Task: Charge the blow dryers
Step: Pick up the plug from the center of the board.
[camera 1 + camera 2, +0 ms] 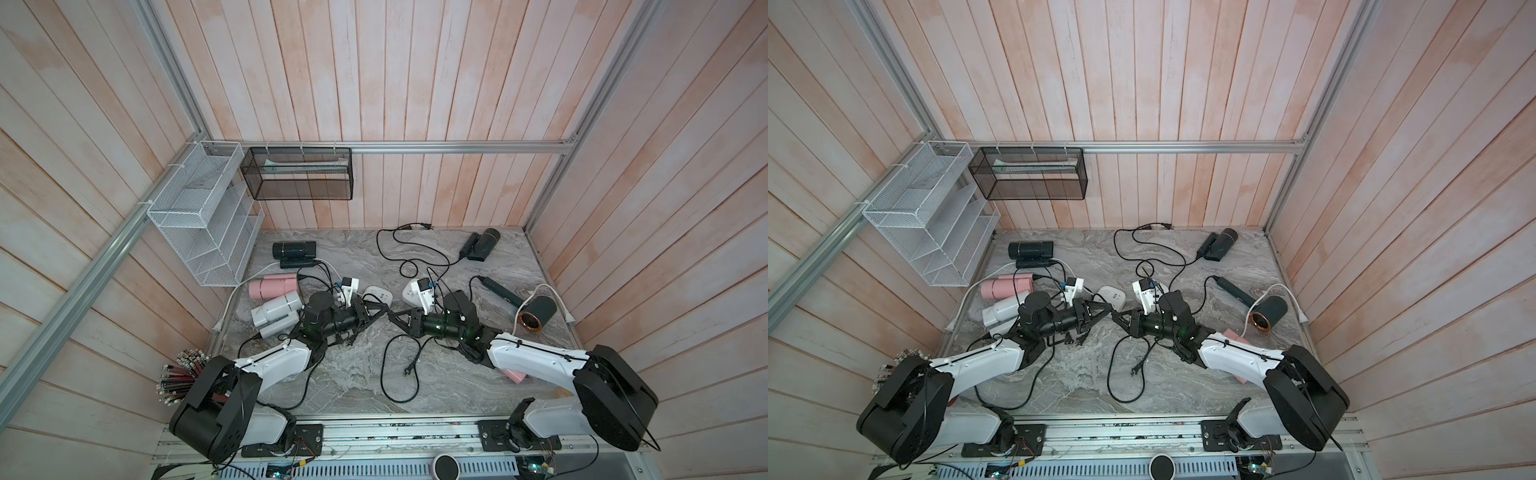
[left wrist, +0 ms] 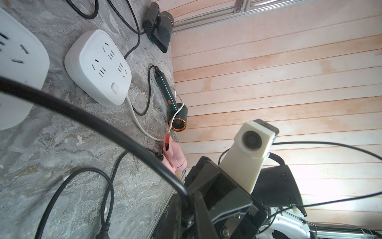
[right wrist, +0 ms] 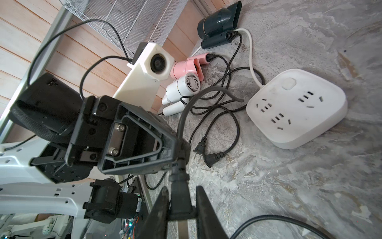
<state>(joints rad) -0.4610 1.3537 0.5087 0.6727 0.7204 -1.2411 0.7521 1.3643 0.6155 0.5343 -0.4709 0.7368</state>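
Nearest, a pink dryer (image 1: 514, 376) lies half hidden under the right arm at the front of the tabletop (image 1: 457, 386), clear of the work. Just beyond, the two tools meet tip to tip over mid-tabletop. The left tool (image 3: 179, 154) is pinched tight on a black cord (image 3: 183, 122) right behind its plug (image 3: 180, 198), which holds the plug steady and offered up. The right tool (image 3: 180, 209) has its jaws narrow against the plug's two sides, seemingly taking it by the body so the prongs can be aimed. Which dryer this cord belongs to I cannot tell in the tangle. Two loose plugs (image 3: 199, 148) lie on the tabletop beside the left tool. Past the tools sit the left strip (image 1: 377, 296) and right strip (image 1: 411, 292), every socket in view empty, so I judge nothing is plugged in yet. Further back on the left, a white dryer (image 1: 276, 309) and a second pink dryer (image 1: 272, 286) lie folded side by side, and on the right lies a copper-ringed dryer (image 1: 536, 316), handle unfolded. Farthest, a black dryer (image 1: 294, 249) and a dark dryer (image 1: 484, 243) lie folded near the back corners
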